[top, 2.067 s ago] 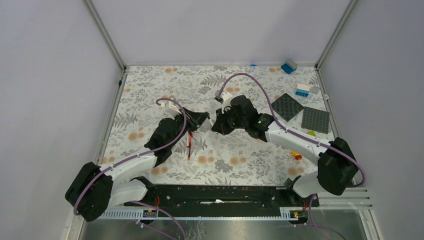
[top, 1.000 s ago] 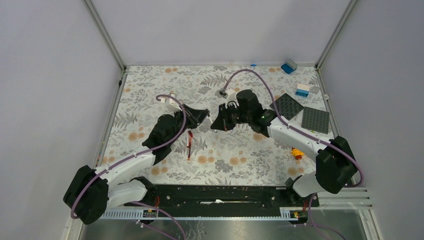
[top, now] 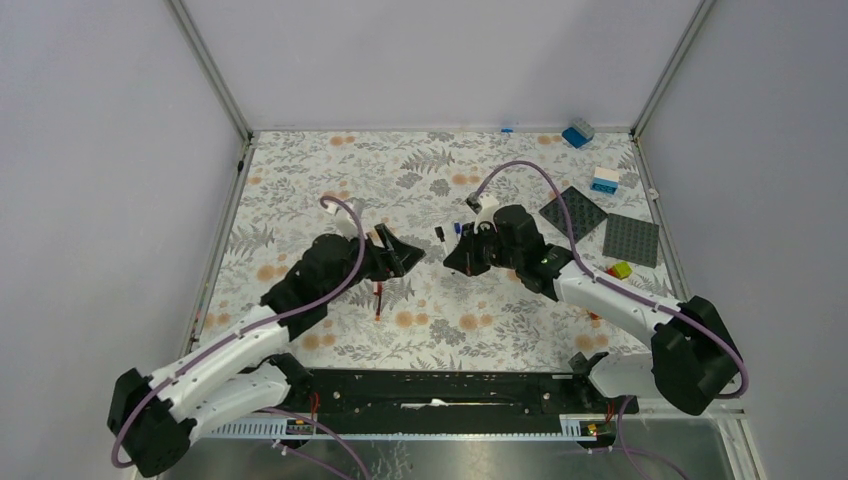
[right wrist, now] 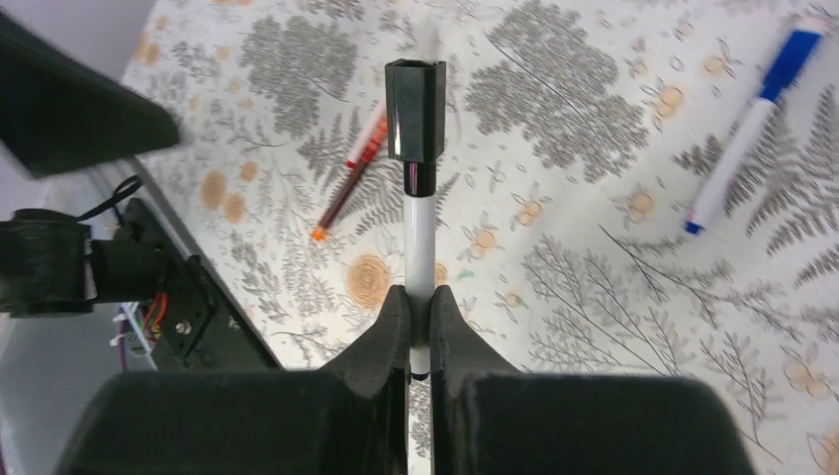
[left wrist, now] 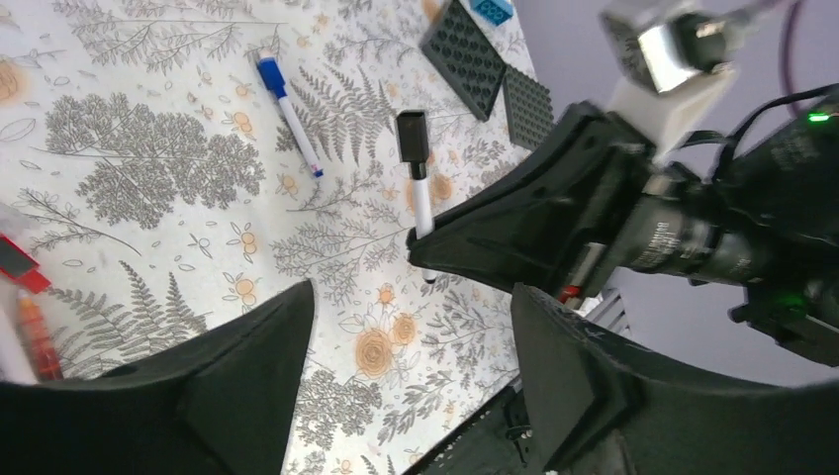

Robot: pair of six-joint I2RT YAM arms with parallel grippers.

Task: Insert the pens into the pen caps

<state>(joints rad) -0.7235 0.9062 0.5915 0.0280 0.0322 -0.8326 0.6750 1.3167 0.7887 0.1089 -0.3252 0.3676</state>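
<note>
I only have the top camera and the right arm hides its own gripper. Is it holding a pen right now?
Observer: Yes. The right wrist view shows the right gripper shut on a white pen, which it grips low on the barrel.
Operator: Is there a cap on it?
Observer: A black cap sits on the far end, pointing away from the gripper.
Operator: And the left gripper?
Observer: The left wrist view shows the left gripper open, with nothing held in it.
</note>
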